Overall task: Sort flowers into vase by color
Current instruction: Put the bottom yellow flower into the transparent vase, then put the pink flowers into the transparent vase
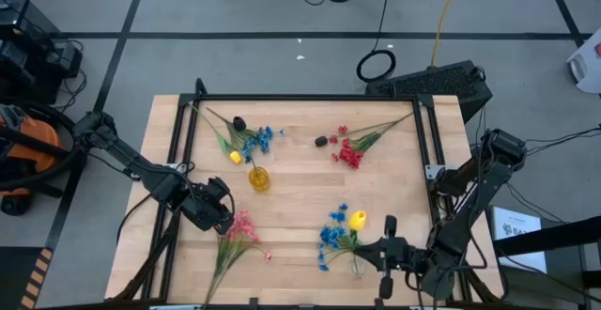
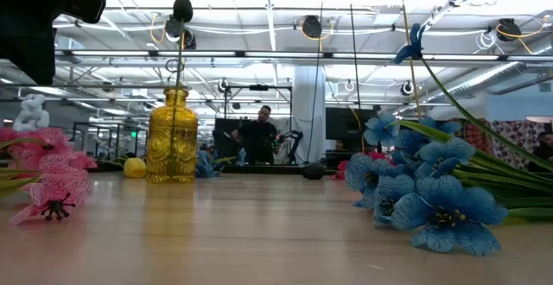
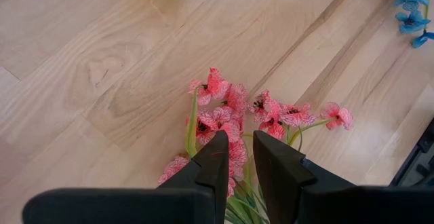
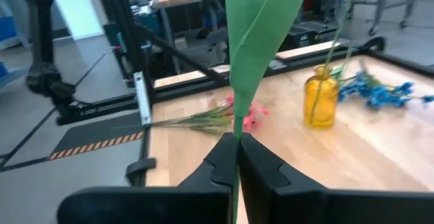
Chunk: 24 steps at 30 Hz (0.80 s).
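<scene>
Blue flowers (image 2: 432,190) lie nearest; right gripper (image 1: 387,252), jaws clamped on a green stem (image 4: 252,41) at the worktop's near edge, holds it plumb at a vase, while left gripper (image 1: 218,209) hovers, jaws narrowly parted, over pink flowers (image 3: 234,115).

On the wooden worktop (image 1: 300,183) a yellow vase (image 1: 258,178) stands left of the middle. A mixed spray (image 1: 239,136) with blue blossoms and a yellow bud lies beyond it toward the far left corner. Red flowers (image 1: 352,147) lie toward the far right corner. The left gripper (image 1: 222,218) sits over the pink spray (image 1: 237,238) near the front edge. The right gripper (image 1: 368,251) holds a yellow flower beside a blue spray (image 1: 340,230) near the front edge.
</scene>
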Tool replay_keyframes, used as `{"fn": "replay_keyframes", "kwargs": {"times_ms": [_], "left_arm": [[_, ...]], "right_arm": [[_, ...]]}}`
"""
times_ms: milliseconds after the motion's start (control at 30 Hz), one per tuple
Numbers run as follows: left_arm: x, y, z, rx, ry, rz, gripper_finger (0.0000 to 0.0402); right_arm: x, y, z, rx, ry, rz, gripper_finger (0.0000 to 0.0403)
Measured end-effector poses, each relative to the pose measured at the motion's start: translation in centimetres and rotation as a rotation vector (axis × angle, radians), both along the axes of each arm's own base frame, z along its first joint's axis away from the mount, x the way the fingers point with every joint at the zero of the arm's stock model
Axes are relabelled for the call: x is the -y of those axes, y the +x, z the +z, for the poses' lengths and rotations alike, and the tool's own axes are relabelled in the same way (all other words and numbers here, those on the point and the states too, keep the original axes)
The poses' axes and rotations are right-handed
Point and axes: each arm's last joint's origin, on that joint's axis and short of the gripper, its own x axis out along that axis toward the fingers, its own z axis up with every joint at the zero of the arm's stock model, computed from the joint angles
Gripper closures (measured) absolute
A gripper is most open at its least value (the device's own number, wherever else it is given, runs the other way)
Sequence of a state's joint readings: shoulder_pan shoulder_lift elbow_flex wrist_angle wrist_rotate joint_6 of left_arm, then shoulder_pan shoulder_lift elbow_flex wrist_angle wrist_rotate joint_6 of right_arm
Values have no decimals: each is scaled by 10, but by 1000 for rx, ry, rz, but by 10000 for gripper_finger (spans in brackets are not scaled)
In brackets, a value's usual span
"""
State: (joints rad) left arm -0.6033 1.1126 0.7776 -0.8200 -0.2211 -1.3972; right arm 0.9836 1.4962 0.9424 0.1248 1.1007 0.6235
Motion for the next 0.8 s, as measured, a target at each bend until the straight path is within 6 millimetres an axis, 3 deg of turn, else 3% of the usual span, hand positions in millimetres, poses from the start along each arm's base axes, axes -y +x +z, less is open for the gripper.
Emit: {"fn": "replay_keyframes", "kwargs": {"times_ms": [500,800], "left_arm": [[0,0,0,2,-2,1,327],[0,0,0,-7,-14,-3,327]], "right_arm": [[-1,-3,2,-80,49,167,352],[32,-28,22,-228,230,187,351]]}}
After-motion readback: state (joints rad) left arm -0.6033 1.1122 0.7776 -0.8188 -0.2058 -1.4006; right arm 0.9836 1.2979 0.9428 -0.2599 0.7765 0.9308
